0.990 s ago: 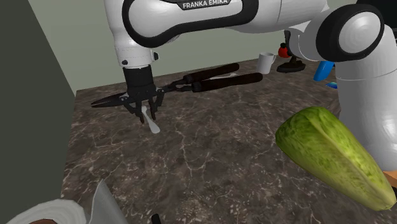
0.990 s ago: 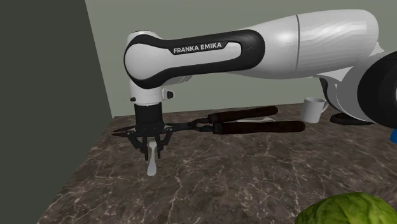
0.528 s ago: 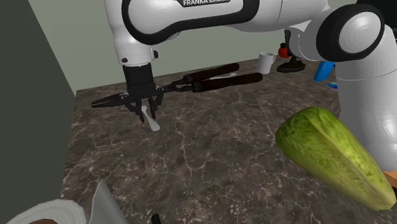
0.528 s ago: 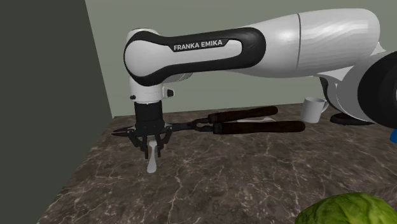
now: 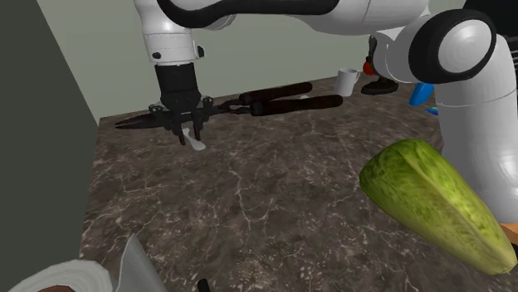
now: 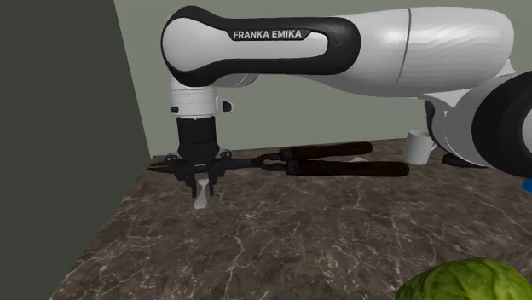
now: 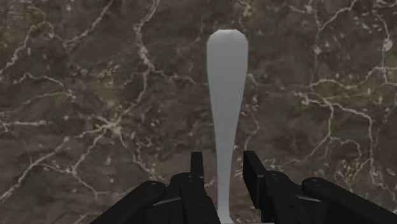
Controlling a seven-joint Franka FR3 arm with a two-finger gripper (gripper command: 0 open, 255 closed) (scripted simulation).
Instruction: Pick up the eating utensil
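One utensil: a pale grey-white, smooth utensil with a slim stem and a rounded end (image 7: 226,95) hangs downward from the claw. It is over the counter near its far edge, not far from the far corner by the dark panel.
Claw: the all-black two-finger gripper (image 7: 222,170) is clamped on the utensil's stem, one finger pressing each side, with the rounded end pointing at the stone below.
Height: from where I stand, the utensil's tip looks clear of the counter, with a small gap under it.
Progress: I judge the grasp made and the lift begun. What is left is to raise it further without the thin stem slipping in the pinch.
Just behind: long garden shears with black blades and dark brown handles (image 5: 274,98) lie along the counter's far edge. Their blades point toward the corner, and they look apart from the utensil.
Farther along the far edge: a plain white mug (image 5: 348,80) stands well apart from the claw.
Near edge: a large green, leafy lettuce head (image 5: 436,203) lies close to the robot's stand.
Surface: a dark brown stone countertop with pale veins (image 5: 274,216), bare under the claw.
Room: a plain grey-green wall (image 5: 108,58) rises behind the counter, and a flat dark grey panel (image 5: 33,166) stands at the counter's side end.
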